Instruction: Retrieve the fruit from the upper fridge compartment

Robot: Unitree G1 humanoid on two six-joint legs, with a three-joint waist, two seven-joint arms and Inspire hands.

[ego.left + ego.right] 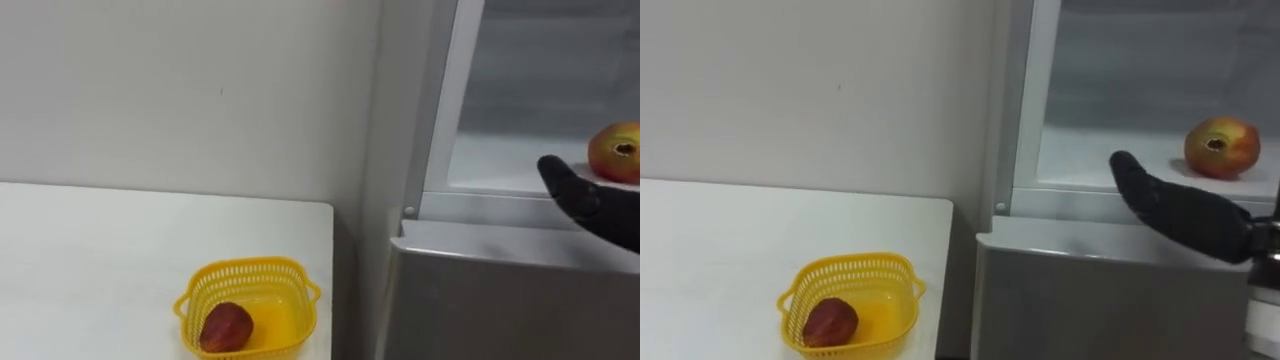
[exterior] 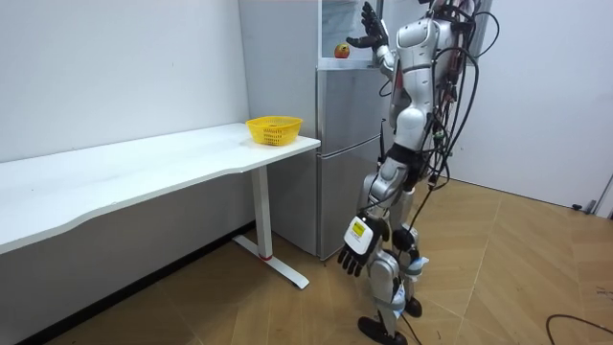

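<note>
Fruit [image 1: 1222, 147] on fridge shelf [image 1: 1105, 155] | right hand [image 1: 1180, 212] open, empty, beside | room view: left hand [image 2: 356, 251] hangs relaxed

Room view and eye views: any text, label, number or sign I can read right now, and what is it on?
No text can be read.
Tag on the back of the left hand: print too small to read.
Fridge: no label or sign seen.
Basket: no print seen.
</note>
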